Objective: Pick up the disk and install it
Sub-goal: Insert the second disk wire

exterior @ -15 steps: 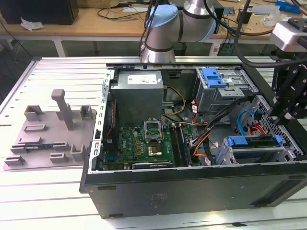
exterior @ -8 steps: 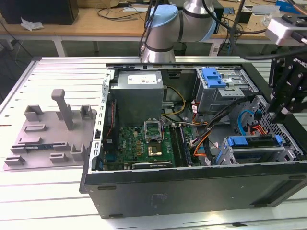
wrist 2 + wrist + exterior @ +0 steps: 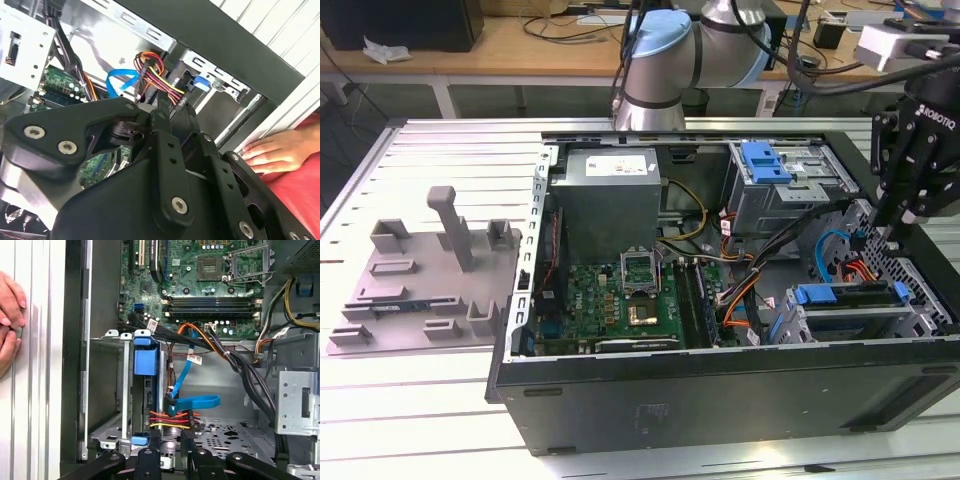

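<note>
Black pincer pointing down beside disk.

**Tight by me, more room over the green board**

My gripper hangs in a crowded corner of the open computer case. A metal cage stands just beside it, close against the black case wall. Red and yellow wires and a blue flat cable cross right by my gripper. A thick bunch of black cables runs past them. Between the wires and a silver bracket I see some bare case floor. A person's hand rests on the table just outside the wall. Over the green board the way in from above is open.
</note>
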You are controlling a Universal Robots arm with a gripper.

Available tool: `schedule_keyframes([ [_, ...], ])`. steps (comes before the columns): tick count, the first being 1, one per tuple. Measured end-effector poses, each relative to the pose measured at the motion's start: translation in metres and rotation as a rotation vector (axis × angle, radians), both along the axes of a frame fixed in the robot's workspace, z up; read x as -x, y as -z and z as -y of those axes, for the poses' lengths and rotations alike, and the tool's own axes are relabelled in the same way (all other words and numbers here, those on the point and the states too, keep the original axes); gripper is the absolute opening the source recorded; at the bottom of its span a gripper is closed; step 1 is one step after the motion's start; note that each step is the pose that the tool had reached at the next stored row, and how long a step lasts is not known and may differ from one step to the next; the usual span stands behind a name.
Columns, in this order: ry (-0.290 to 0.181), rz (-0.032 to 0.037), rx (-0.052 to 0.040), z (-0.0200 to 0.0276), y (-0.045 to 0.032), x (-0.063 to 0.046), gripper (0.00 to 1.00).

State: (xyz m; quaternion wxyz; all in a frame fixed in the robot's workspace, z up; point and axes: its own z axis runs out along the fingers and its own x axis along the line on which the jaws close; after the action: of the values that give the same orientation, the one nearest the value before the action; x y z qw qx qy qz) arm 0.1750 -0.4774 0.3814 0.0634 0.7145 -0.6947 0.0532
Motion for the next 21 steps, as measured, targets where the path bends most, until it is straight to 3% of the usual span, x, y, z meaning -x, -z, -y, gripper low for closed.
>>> schedule_keyframes([
  [2,-0.009,0.0000,0.0182,-0.0030,0.0002,0.003,0.30],
  [4,-0.016,0.0001,0.0303,-0.0040,0.0012,0.006,0.30],
  [13,-0.036,0.0003,0.0415,-0.0078,0.0061,0.019,0.30],
  [14,-0.038,0.0002,0.0486,-0.0078,0.0063,0.023,0.30],
  [15,-0.040,-0.0003,0.0803,-0.0089,0.0067,0.023,0.30],
  [16,-0.040,-0.0008,0.1064,-0.0137,0.0078,0.024,0.30],
  [18,-0.040,-0.0023,0.1433,-0.0211,0.0113,0.024,0.30],
  [19,-0.040,-0.0043,0.1512,-0.0227,0.0137,0.024,0.30],
  [20,-0.041,-0.0154,0.1629,-0.0245,0.0151,0.024,0.30],
  [21,-0.043,-0.0423,0.1752,-0.0272,0.0157,0.024,0.30],
])
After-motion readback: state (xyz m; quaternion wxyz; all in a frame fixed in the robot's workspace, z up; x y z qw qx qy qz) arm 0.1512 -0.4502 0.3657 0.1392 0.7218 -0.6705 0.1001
